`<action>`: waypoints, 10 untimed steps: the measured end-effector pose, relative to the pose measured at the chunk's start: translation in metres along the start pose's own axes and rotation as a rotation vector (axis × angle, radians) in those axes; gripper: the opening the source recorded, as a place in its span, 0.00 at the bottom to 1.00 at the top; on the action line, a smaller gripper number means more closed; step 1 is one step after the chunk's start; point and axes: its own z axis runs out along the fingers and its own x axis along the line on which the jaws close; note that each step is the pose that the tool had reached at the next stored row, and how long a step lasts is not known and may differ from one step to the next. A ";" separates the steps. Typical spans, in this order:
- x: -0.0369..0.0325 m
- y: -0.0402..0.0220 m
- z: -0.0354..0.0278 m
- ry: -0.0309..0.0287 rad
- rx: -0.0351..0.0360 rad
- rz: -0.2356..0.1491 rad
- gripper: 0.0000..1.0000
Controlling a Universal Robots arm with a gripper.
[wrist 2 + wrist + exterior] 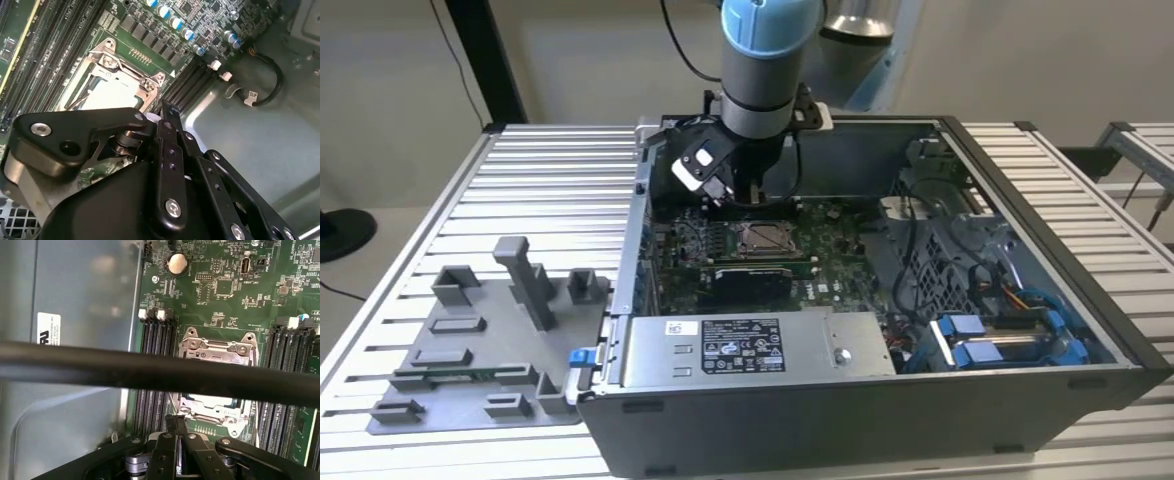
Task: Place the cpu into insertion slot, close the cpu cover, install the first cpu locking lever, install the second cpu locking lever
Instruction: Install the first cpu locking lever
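The insertion slot (763, 238) sits in the green board inside the open computer case. In both wrist views the cpu (106, 93) (212, 401) lies in the slot as a pale silvery square. The cpu cover (114, 56) (218, 347) lies flat over it as a silvery frame. My gripper (724, 204) (164, 106) (175, 421) hangs low beside one corner of the slot. Its black fingers (170, 426) are pressed together and shut, and I see nothing between them. A thin dark lever end (150, 94) shows at the socket edge close to the fingertips.
Long black memory slots (156, 335) flank the socket. A black cable (100, 365) crosses the first wrist view. A metal case wall (75, 300) stands close by. A silver power supply (727, 345), blue drive cages (1001, 340) and a grey fixture tray (480, 340) lie further off.
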 end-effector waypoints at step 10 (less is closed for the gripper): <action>0.0000 -0.0005 0.0003 0.0625 -0.0280 0.057 0.00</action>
